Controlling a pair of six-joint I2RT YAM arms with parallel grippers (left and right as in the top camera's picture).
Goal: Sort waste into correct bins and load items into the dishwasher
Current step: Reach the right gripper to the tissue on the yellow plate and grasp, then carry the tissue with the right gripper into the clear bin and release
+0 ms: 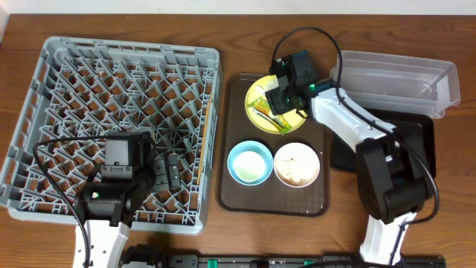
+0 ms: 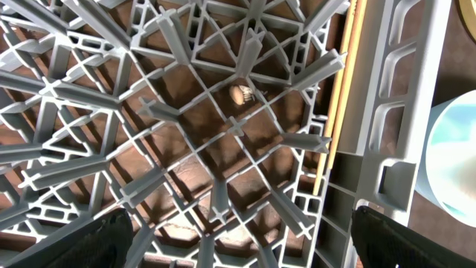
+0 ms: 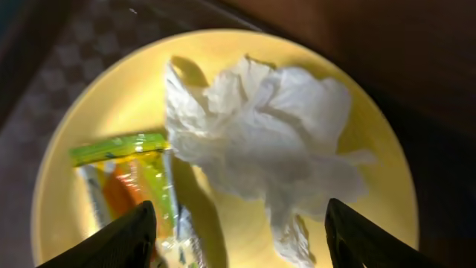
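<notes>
The pale-yellow plate (image 1: 262, 119) sits at the back of the brown tray and holds the green-and-yellow wrapper (image 1: 260, 97) and the white tissue (image 3: 260, 134). My right gripper (image 3: 242, 238) hovers just above the plate, open and empty, fingers either side of the tissue's lower edge; the wrapper (image 3: 134, 186) lies by its left finger. The light-blue bowl (image 1: 249, 163) and the white bowl (image 1: 297, 164) with pale crumbs stand in front. My left gripper (image 2: 238, 246) is open and empty over the grey dish rack (image 1: 74, 89). The clear tub (image 1: 401, 78) and black tray (image 1: 416, 149) lie at right.
The brown serving tray (image 1: 230, 197) lies between the rack and the bins. The blue bowl's edge shows at the right of the left wrist view (image 2: 454, 156). A small pale scrap (image 2: 242, 94) lies under the rack lattice.
</notes>
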